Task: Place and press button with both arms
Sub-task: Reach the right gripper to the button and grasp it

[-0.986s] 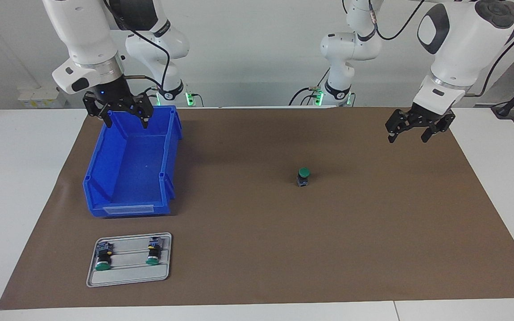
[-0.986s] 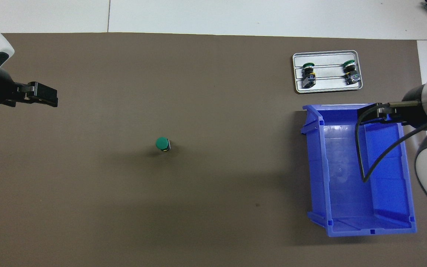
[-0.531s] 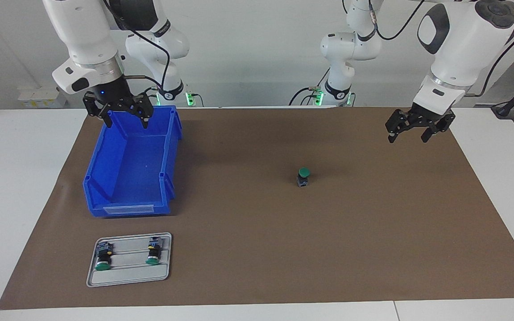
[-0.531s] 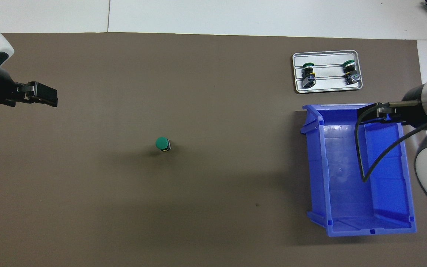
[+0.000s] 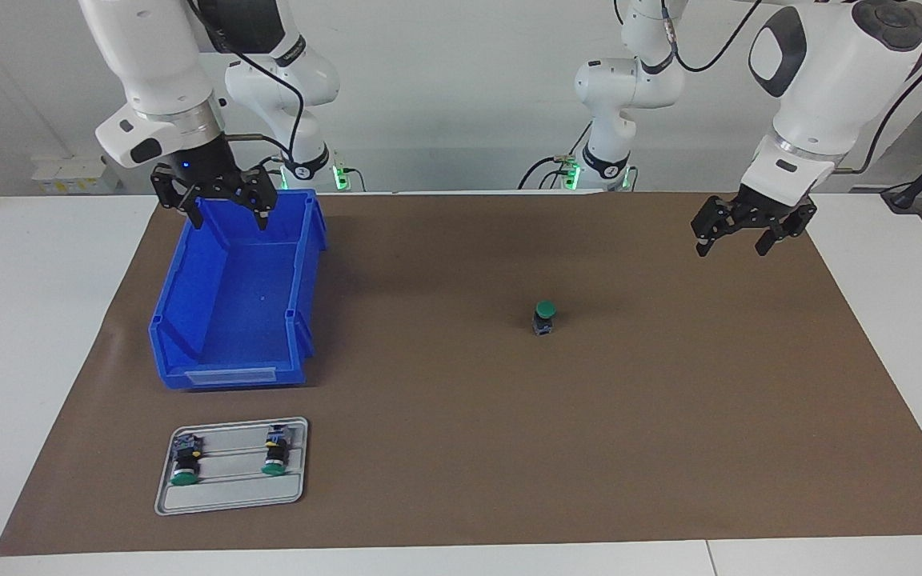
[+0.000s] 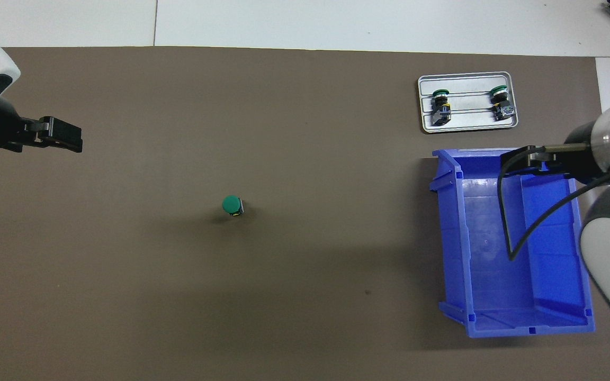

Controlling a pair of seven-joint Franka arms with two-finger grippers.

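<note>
1. Standing upright on the mat, cap up, the button sits near the middle, toward the left arm's end.
2. Left gripper hangs over the mat's left side, jaws apart, empty.
3. Right gripper hangs over the bin, jaws apart, empty; the overhead view hides its fingertips.
4. Two more buttons lie on a tray at the mat's edge farthest from the robots.

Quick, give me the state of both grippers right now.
Left gripper: open, holding nothing, up over the brown mat.
Right gripper: open, holding nothing, over the blue plastic bin.
</note>
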